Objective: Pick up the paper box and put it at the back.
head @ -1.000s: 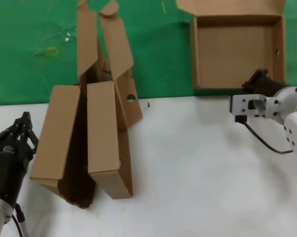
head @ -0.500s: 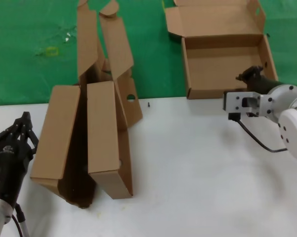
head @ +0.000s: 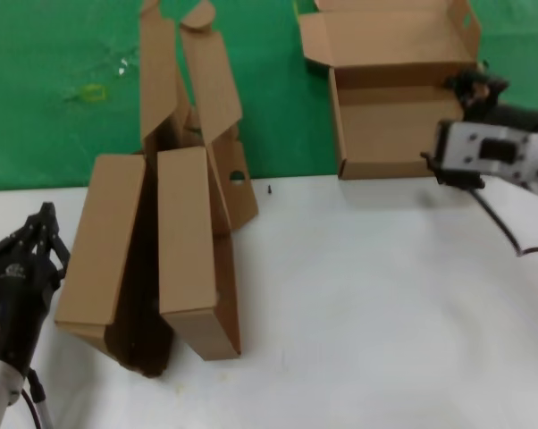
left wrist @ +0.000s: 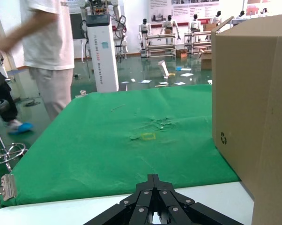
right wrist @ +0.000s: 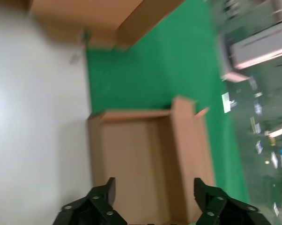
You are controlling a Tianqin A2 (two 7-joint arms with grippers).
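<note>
bare white tabletop centre, stacked cardboard boxes blocking left

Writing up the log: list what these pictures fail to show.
- Paper box: lid cut by the head view's top edge; right wall hidden behind right gripper.
- Right gripper: right wrist view is motion-blurred.
- Left gripper: parked low at table's left; in its wrist view, fingertips only.
</note>
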